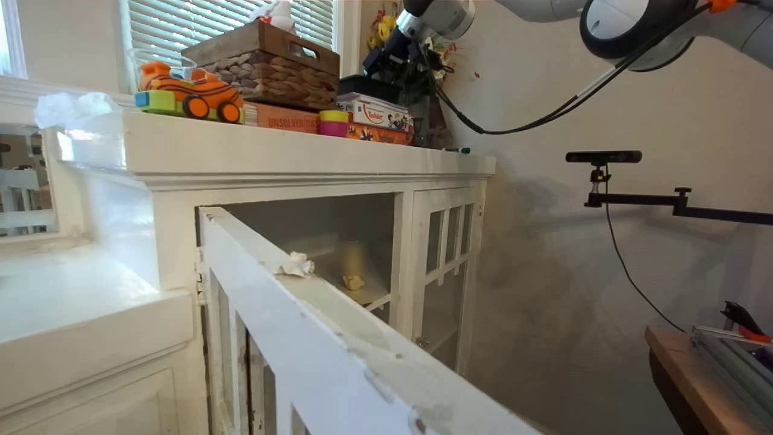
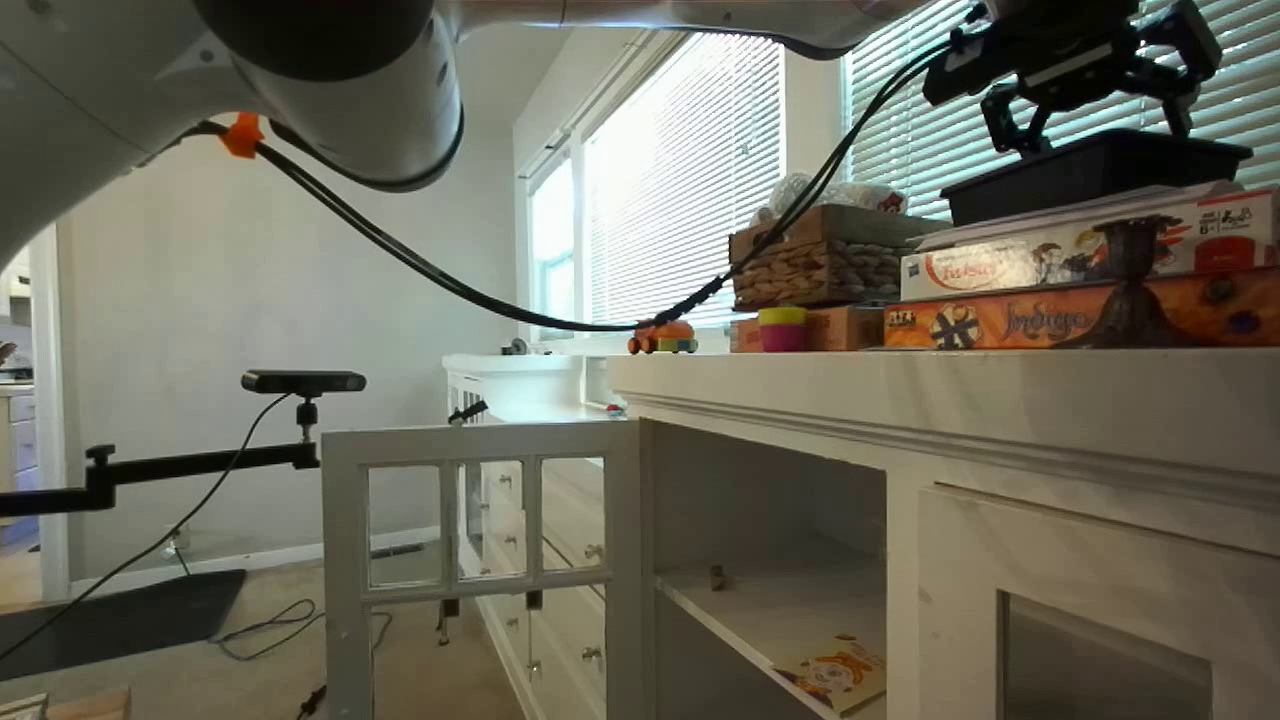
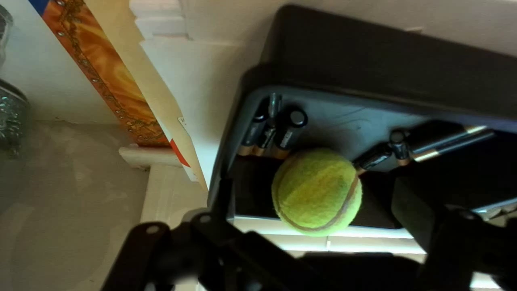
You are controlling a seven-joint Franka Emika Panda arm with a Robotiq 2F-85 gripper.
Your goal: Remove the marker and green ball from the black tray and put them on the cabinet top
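1. Ball [image 3: 317, 192] seen in tray [image 2: 1090, 178], beside batteries [image 3: 290, 131].
2. Tray stacked on boxes [image 1: 380, 118], near right edge of cabinet top [image 1: 302, 151] in an exterior view.
3. Gripper [image 2: 1107, 138] positioned at tray, jaws spread apart, ball framed between.

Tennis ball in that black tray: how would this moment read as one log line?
tennis ball: in black tray, ungripped | fingers: open, ball between them in wrist view | tray: atop pile including game boxes
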